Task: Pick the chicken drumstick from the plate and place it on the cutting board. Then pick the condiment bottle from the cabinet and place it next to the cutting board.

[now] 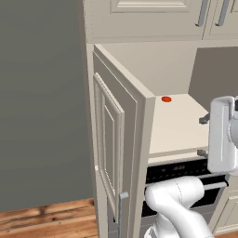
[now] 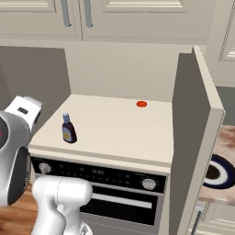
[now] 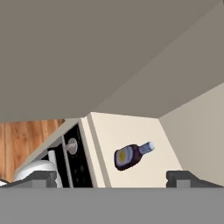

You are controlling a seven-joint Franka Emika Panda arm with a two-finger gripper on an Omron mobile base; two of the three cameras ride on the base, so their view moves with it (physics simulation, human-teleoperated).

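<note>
Fingertips point(image 3: 41, 178) at the bottom of the hand view spread wide, nothing between them; gripper point(image 3: 113, 180) empty, poised short of the shelf front, rolled so that the room appears tipped sideways. Just ahead, across the cream shelf edge, condiment bottle point(image 3: 131, 155): dark brown body, yellow label, pale blue-grey cap, lying sideways on screen only because of the hand's roll. Seen from the right base view, upright on the cabinet shelf point(image 2: 119, 126) near its front left corner, free on all sides. Below the shelf front, black oven panel with knobs point(image 2: 98, 174). Farther back on the same shelf, small red disc point(image 2: 142, 104), well apart from the bottle and not part of the job. At the right, open cabinet door point(image 2: 190, 137), and beyond its lower edge a slice of navy-rimmed plate point(image 2: 218, 172) on the marbled counter.

Handling, as a judgement: probably light, rigid, smooth-sided, so liable to slip or twist under a weak pinch. Tall and narrow for its footprint, hence easy to topple with a nudge from one finger arriving first. Best taken across the widest part of the body, around label height, fingers straddling both sides evenly before closing. Neck and cap poor choices: thin, tapering, prone to swing. Firm squeeze likely safe; no sign of fragility, though material not certain.
</note>
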